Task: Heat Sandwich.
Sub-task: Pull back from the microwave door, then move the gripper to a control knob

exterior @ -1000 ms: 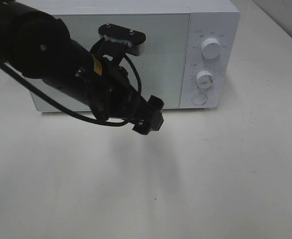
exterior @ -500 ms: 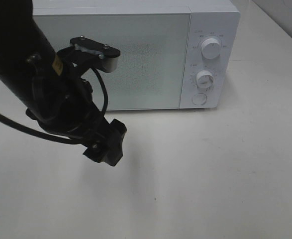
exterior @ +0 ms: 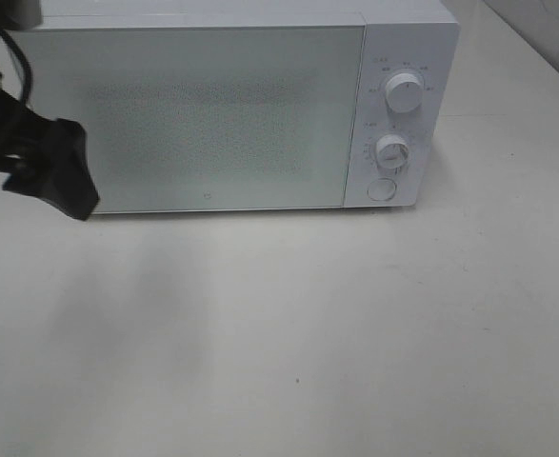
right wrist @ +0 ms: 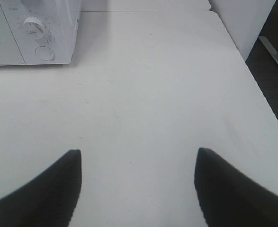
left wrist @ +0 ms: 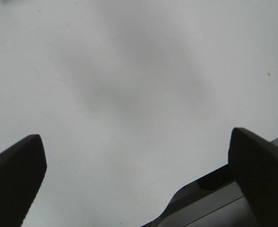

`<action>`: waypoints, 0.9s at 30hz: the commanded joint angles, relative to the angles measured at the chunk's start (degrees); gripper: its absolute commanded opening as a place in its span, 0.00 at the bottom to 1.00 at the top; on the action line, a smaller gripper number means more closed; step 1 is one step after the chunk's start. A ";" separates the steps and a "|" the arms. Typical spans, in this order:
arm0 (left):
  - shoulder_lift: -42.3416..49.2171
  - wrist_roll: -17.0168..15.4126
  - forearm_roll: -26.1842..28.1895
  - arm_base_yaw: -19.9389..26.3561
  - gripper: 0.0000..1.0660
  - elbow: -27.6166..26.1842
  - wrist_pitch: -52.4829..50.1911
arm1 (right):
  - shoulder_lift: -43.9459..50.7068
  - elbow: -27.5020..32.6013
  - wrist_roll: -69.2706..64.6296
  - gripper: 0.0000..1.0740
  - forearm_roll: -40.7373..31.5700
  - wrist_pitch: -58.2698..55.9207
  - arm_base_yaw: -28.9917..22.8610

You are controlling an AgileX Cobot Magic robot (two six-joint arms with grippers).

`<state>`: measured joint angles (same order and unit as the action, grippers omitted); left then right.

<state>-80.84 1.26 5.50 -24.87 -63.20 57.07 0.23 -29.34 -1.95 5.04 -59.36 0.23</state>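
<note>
sandwich: not in any view. The microwave (exterior: pixel 222 114) door (exterior: pixel 193 119) is shut and frosted, so I cannot tell whether it is inside or off camera.
left gripper (exterior: pixel 55 181): fingers spread wide, nothing between them. It sits off the door's hinge-side edge. Its wrist view shows bare desk (exterior: pixel 355 333) and shadow under it, and the desk's edge with a dark structure beyond.
right gripper (right wrist: pixel 139 156): fingers spread, empty. Out of the high view. It points across open desk, with the microwave's control panel ahead and off to one side.
progress: no plate or bread on the visible desk, neither gripper carries anything, door closed. My read is that either loading is done and only the timer is left, or the sandwich has not been fetched. The frames do not settle which.
left to do, if loaded: turn the upper knob (exterior: pixel 405 93) or lower knob (exterior: pixel 393 150). The round button (exterior: pixel 382 188) below them likely releases the door.
closest to controls: judging by its view, the right gripper has the shorter line to the panel. The left gripper is at the far end of the door.
edges: the desk edge (right wrist: pixel 252 80) runs close beside the right gripper on the side away from the microwave, with dark floor (right wrist: pixel 273 61) beyond. Little margin there.
open room: broad bare desk in front of the microwave, between the two grippers. Nothing visible to snag on.
</note>
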 commanded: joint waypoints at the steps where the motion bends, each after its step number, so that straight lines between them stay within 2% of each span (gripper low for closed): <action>1: 2.64 1.09 0.52 4.58 0.94 -0.06 1.78 | 1.60 0.29 -0.11 0.61 0.06 0.63 0.17; 3: 4.64 2.86 1.09 9.34 0.94 -0.06 3.44 | 1.60 0.29 -0.11 0.61 0.06 0.63 0.17; 4: 4.64 2.86 1.09 9.34 0.94 -0.06 3.44 | 1.60 0.29 -0.11 0.61 0.06 0.63 0.17; 7: 6.53 4.13 1.26 13.41 0.94 0.29 4.58 | 1.60 0.29 -0.11 0.61 0.06 0.63 0.17; 8: 8.14 4.98 1.49 15.93 0.94 1.55 4.53 | 1.60 0.29 -0.11 0.61 0.06 0.63 0.17; 11: 9.80 5.21 1.49 18.05 0.94 3.38 4.35 | 1.60 0.29 -0.11 0.61 0.06 0.63 0.17; 13: 12.72 5.16 1.55 20.57 0.94 6.99 4.07 | 1.60 0.29 -0.11 0.61 0.06 0.63 0.17; 21: 21.54 4.41 -0.06 21.60 0.94 15.36 3.67 | 1.60 0.29 -0.11 0.61 0.06 0.63 0.17; 22: 24.52 4.07 -0.46 21.60 0.94 17.76 3.67 | 1.60 0.29 -0.11 0.61 0.06 0.63 0.17; 27: 31.68 3.78 -1.09 21.60 0.94 22.46 4.47 | 1.60 0.29 -0.11 0.61 0.06 0.63 0.17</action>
<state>-52.71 5.67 4.53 -3.38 -43.03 60.79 0.23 -29.34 -1.95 5.04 -59.36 0.23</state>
